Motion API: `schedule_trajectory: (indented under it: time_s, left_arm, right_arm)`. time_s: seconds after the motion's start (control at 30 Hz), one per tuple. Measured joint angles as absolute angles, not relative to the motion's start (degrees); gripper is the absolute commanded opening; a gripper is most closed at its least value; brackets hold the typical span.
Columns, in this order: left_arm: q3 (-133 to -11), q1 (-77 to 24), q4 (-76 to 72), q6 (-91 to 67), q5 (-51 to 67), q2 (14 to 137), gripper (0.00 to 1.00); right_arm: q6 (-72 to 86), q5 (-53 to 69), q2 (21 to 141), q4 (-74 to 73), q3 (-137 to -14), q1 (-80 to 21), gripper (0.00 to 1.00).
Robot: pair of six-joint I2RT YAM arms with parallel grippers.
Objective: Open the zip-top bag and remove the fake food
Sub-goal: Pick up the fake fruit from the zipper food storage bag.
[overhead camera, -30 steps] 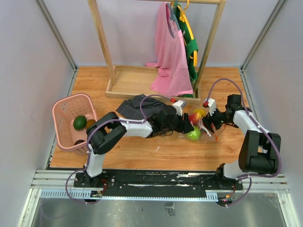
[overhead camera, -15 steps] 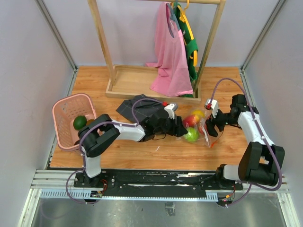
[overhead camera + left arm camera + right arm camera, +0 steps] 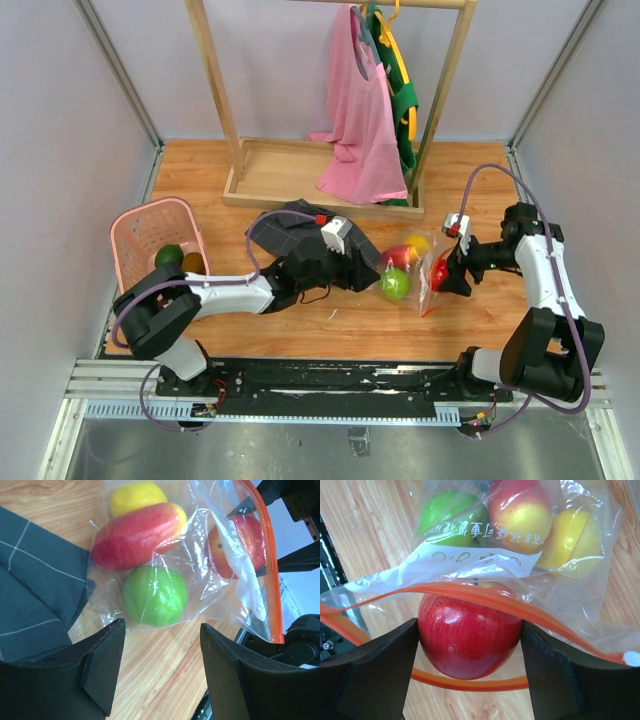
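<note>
The zip-top bag (image 3: 412, 268) lies on the wooden table with its orange-red strip (image 3: 485, 597) gaping wide. Inside it are fake food pieces: a lime green fruit (image 3: 155, 595), a red-yellow mango shape (image 3: 135, 535) and a yellow one (image 3: 137, 495). My right gripper (image 3: 469, 626) reaches into the bag's mouth, shut on a red apple (image 3: 470, 640), one finger on each side. My left gripper (image 3: 161, 635) hovers over bare wood just short of the green fruit, open, with nothing between its fingers. In the top view it (image 3: 366, 270) sits left of the bag and the right gripper (image 3: 441, 275) sits right of it.
A grey checked cloth (image 3: 285, 226) lies under the left arm's wrist. A pink slotted basket (image 3: 135, 228) at the far left holds a dark green fruit (image 3: 168, 258) and a brownish one (image 3: 193, 263). A wooden rack (image 3: 300, 180) with hanging pink and green garments stands at the back.
My left gripper has let go of the bag, opened wider and drawn back to the left. The right gripper has kept its hold on the red apple and shifted slightly right.
</note>
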State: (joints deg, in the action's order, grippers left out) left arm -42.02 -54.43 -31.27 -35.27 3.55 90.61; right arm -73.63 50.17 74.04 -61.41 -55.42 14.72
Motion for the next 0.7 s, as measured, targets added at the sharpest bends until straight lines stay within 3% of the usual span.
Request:
schedule_trajectory:
  time_s: [0.23, 0.5, 0.7]
  left_arm:
    - [-37.3, -54.4, -32.4, -34.0, 2.0, 81.8, 0.69]
    - [-29.1, -54.4, -35.4, -33.4, -1.3, 70.9, 0.81]
    - [-24.3, -54.4, -37.1, -33.6, -2.6, 63.9, 0.82]
  right_arm:
    - [-79.5, 52.9, 73.1, -67.7, -56.3, 16.6, 0.23]
    - [-85.2, 55.8, 73.1, -73.5, -57.3, 19.3, 0.22]
    - [-87.4, 56.8, 73.1, -76.2, -57.8, 20.8, 0.22]
